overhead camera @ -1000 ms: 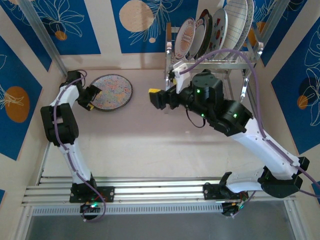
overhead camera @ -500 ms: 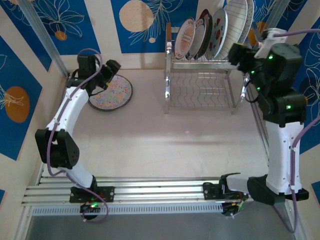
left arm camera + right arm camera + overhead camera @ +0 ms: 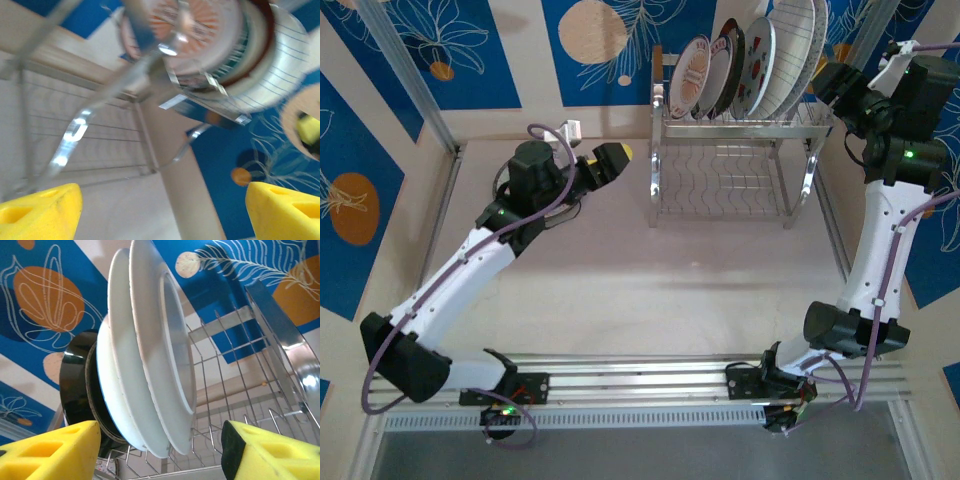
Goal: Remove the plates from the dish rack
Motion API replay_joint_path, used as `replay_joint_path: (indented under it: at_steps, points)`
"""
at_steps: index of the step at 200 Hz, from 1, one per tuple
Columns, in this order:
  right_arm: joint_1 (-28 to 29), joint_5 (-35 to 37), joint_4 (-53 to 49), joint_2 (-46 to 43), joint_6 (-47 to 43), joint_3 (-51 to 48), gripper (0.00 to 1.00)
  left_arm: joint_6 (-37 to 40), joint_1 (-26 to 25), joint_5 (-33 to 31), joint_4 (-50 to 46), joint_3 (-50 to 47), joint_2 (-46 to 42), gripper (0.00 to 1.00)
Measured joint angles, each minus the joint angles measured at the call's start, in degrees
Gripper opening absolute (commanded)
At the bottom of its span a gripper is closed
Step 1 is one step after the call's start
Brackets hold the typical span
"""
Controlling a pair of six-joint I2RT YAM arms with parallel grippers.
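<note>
Dish rack (image 3: 740,125) sitting toward the tabletop's far right corner. Plates (image 3: 757,60) standing on edge in its upper tier, leaning right. Left gripper (image 3: 610,158) hovering just left of the rack, fingers (image 3: 40,210) spread wide, gripping nothing. Right gripper (image 3: 832,82) hanging at the rack's right end beside the outermost plate. Its fingers (image 3: 50,452) are standing apart, the plates' white backs showing between them, nothing clamped.

Blue floral wall panels (image 3: 620,85); pale beige tabletop (image 3: 670,290).
</note>
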Motion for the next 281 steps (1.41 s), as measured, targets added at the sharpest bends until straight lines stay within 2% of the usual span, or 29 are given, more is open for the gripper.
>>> replay_joint_path:
  at_steps: [40,89,138,281]
  points:
    - [-1.4,-7.6,2.0,3.0,-0.7,1.9,0.55,1.0,-3.1,0.0,3.2,-3.3,-5.2,0.85]
    - [-1.4,-11.2,2.6,6.4,-4.1,2.8,0.53,1.1,-3.2,0.7,4.5,-5.0,-7.0,0.86]
    - [-1.3,-12.0,3.0,9.0,-6.4,4.1,0.47,1.0,-3.4,1.6,6.1,-5.0,-7.0,0.86]
    - [1.4,-10.0,2.1,14.2,-10.6,8.8,0.39,0.6,-3.5,1.6,6.2,-5.1,-7.0,0.86]
